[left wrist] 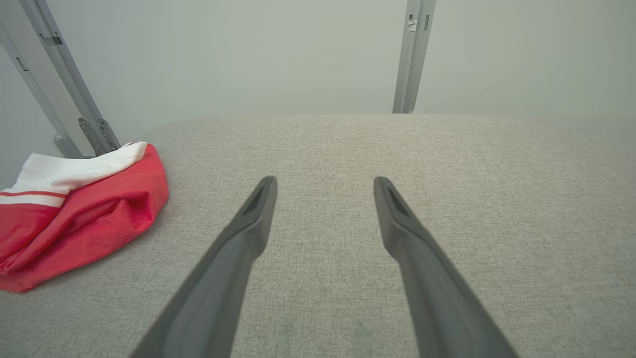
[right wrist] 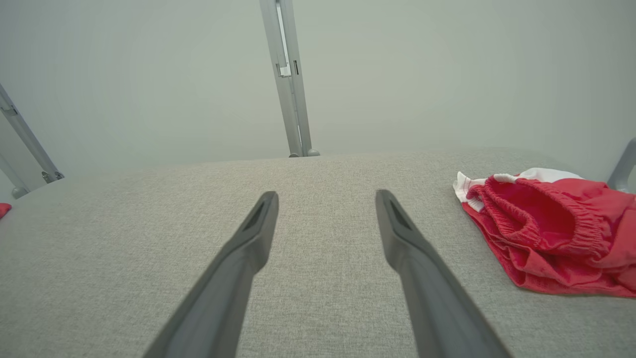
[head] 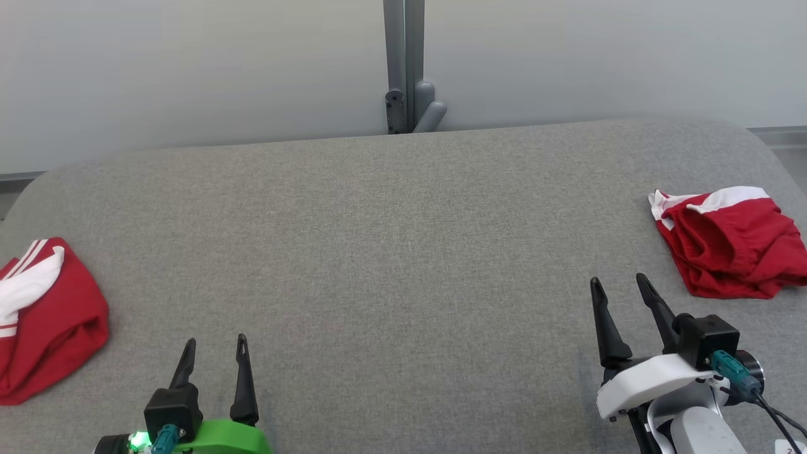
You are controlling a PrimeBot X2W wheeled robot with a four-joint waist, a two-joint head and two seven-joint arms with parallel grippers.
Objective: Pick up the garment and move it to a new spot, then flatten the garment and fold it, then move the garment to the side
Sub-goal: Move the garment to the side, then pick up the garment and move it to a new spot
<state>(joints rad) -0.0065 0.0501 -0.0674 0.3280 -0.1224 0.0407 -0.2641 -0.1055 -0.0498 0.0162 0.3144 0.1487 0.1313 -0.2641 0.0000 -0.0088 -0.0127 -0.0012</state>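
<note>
Two red garments with white trim lie on the grey table. One crumpled garment, its elastic waistband gaping, rests at the right edge. A crumpled red and white garment sits at the left edge. My left gripper hovers open near the front left, to the right of the left garment. My right gripper stands open at the front right, just left of and nearer than the right garment. Nothing is between either pair of fingers.
A grey metal post with a bracket stands behind the table's far edge against a pale wall. Slanted frame bars rise behind the left garment. The table has rounded corners.
</note>
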